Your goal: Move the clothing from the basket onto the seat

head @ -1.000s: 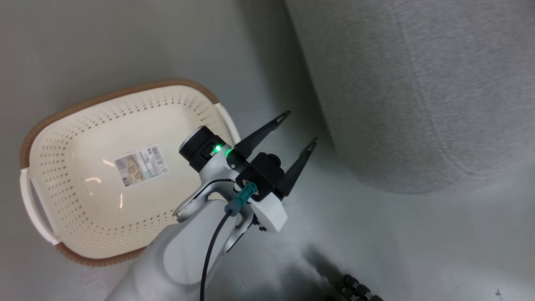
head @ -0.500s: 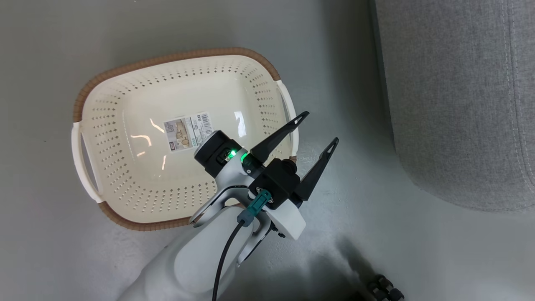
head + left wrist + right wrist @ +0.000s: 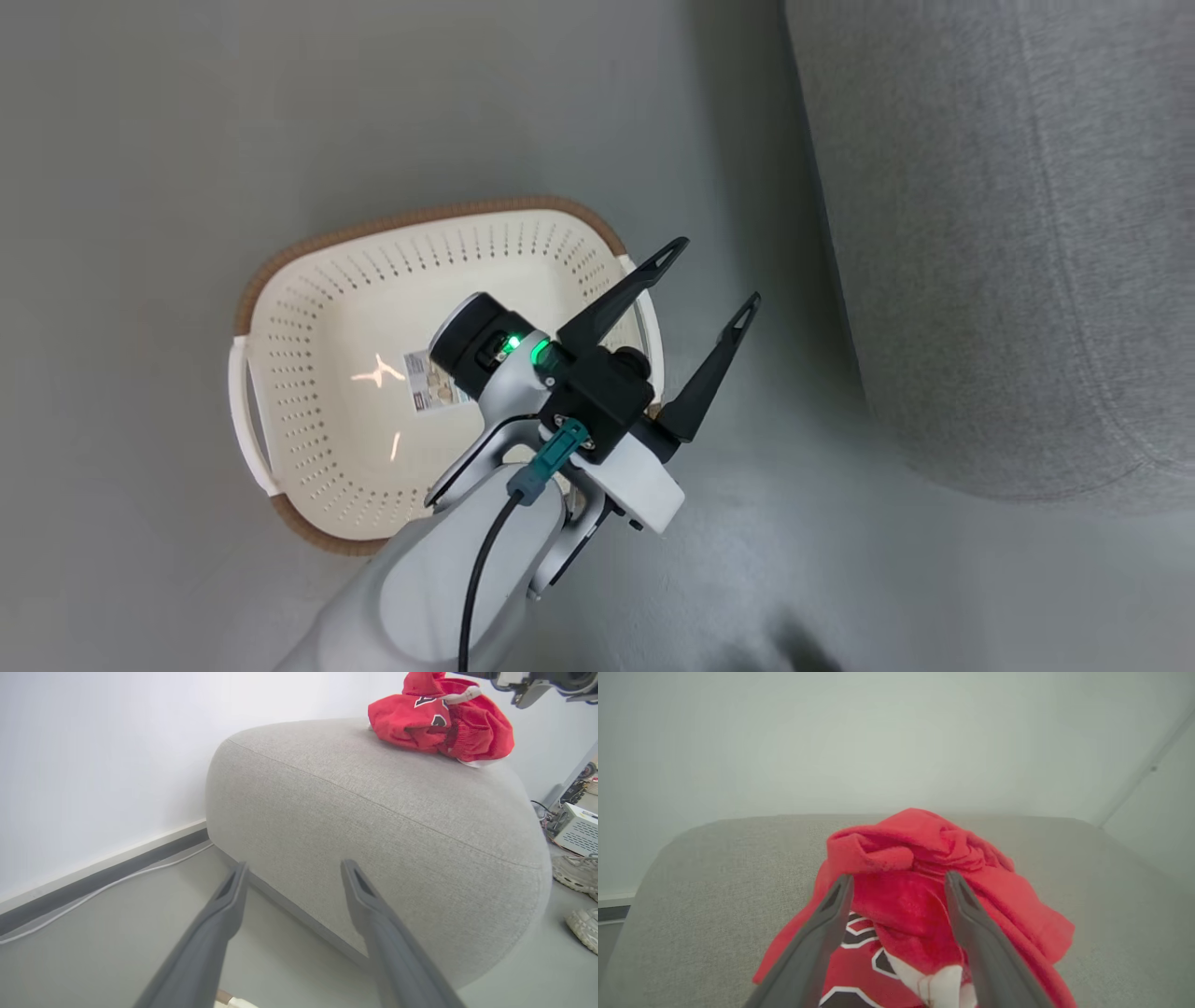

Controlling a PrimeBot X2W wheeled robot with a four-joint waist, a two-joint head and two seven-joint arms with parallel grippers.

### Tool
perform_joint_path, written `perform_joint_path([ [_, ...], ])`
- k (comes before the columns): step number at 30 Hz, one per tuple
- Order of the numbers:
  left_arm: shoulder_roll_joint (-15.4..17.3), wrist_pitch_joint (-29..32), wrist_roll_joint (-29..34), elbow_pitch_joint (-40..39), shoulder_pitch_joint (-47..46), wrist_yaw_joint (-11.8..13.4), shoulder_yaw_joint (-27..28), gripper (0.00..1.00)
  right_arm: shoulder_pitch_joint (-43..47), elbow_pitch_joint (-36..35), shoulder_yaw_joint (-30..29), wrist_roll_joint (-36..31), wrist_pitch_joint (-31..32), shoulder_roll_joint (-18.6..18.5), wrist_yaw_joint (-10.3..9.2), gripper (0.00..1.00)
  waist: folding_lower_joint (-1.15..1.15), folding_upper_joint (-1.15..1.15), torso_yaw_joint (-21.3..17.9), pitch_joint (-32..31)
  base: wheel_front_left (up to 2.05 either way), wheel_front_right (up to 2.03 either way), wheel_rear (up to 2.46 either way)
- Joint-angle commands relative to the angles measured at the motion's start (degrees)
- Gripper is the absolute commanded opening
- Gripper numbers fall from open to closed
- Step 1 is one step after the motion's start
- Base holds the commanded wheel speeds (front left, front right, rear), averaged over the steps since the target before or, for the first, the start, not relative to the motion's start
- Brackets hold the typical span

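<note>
The right gripper [image 3: 899,877] is hanging over the seat [image 3: 714,858] with its fingers spread wide. They are straddling the clothing [image 3: 924,844], which is lying in a crumpled red heap on the seat's rounded top. As far as the right wrist view shows, the fabric is sitting between the fingers without being pinched. The left gripper [image 3: 714,275] is hovering wide and empty above the side of the basket [image 3: 299,373] that faces the seat. The basket is standing on the floor [image 3: 140,140] near the seat, with a strip of floor between them, and it is carrying nothing inside but a paper label [image 3: 428,383]. The robot appears to be finishing the placing step, and with no red fabric showing in the basket the task is looking all but complete. The next move is calling for a straight lift of the right gripper, clear of the folds, so that neither finger is snagging the thin fabric and dragging it off the seat.
</note>
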Motion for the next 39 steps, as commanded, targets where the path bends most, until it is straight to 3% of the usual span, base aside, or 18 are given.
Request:
perform_joint_path([
  [1,-0.21,-0.28,-0.37,-1.80,2.06,0.24,1.87,1.00,3.81,-2.59,0.50,0.54,-0.28,-2.71,0.01,1.00,0.00,0.00,0.26,-3.45,0.00,0.00,0.00],
  [8,-0.21,-0.28,0.45,-3.10,7.66,-0.79,7.80,1.00,12.30,-13.45,2.34,0.64,-0.28,-0.33,0.01,1.00,0.00,0.00,1.20,-11.03,0.00,0.00,0.00],
  [16,-0.21,-0.28,0.86,-5.51,15.53,-1.32,17.13,1.00,18.05,-21.19,6.32,1.49,-0.28,3.03,0.01,1.00,0.00,0.00,3.83,-19.19,0.00,0.00,0.00],
  [22,-0.21,-0.28,1.74,-5.94,20.70,-1.88,24.01,1.00,22.38,-24.43,8.91,2.04,-0.28,5.37,0.01,1.00,0.00,0.00,6.58,-23.61,0.00,0.00,0.00],
  [29,-0.21,-0.28,3.27,-6.78,25.81,-0.30,32.26,1.00,28.14,-27.02,12.46,0.96,-0.28,7.39,0.01,1.00,0.00,0.00,9.53,-27.61,0.00,0.00,0.00],
  [39,-0.21,-0.28,5.73,-9.15,32.55,1.21,41.01,1.00,35.72,-29.46,10.68,-0.13,-0.28,12.37,0.01,1.00,0.00,0.00,10.79,-31.22,0.00,0.00,0.00],
])
